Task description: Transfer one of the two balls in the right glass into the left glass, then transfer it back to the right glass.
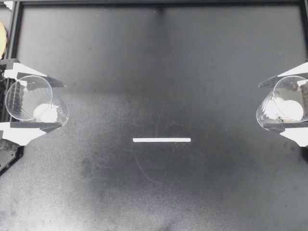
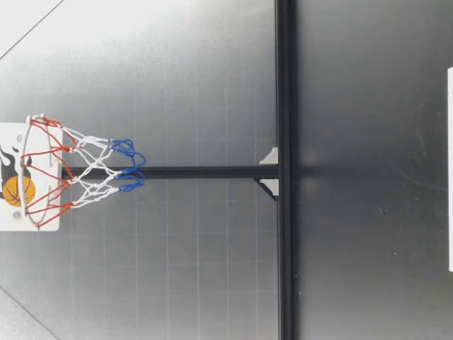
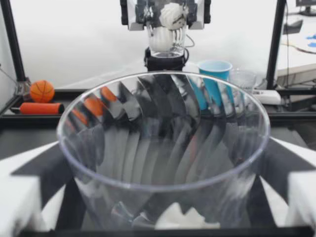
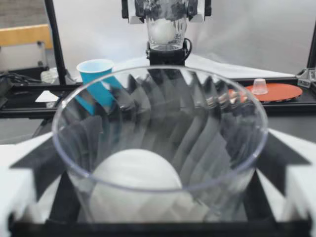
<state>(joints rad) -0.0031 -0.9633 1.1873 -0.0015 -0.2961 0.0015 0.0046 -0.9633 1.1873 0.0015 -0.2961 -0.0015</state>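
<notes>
A white ball (image 1: 45, 113) lies in the left glass (image 1: 26, 91) at the frame's left edge. Two more balls sit in the right glass (image 1: 288, 86) at the right edge. The balls look light and bouncy. The fluted glasses look stiff and slick, best gripped across the walls. My left gripper (image 1: 62, 105) and right gripper (image 1: 261, 106) each clamp their glass mouth-up, the two arms well apart.
</notes>
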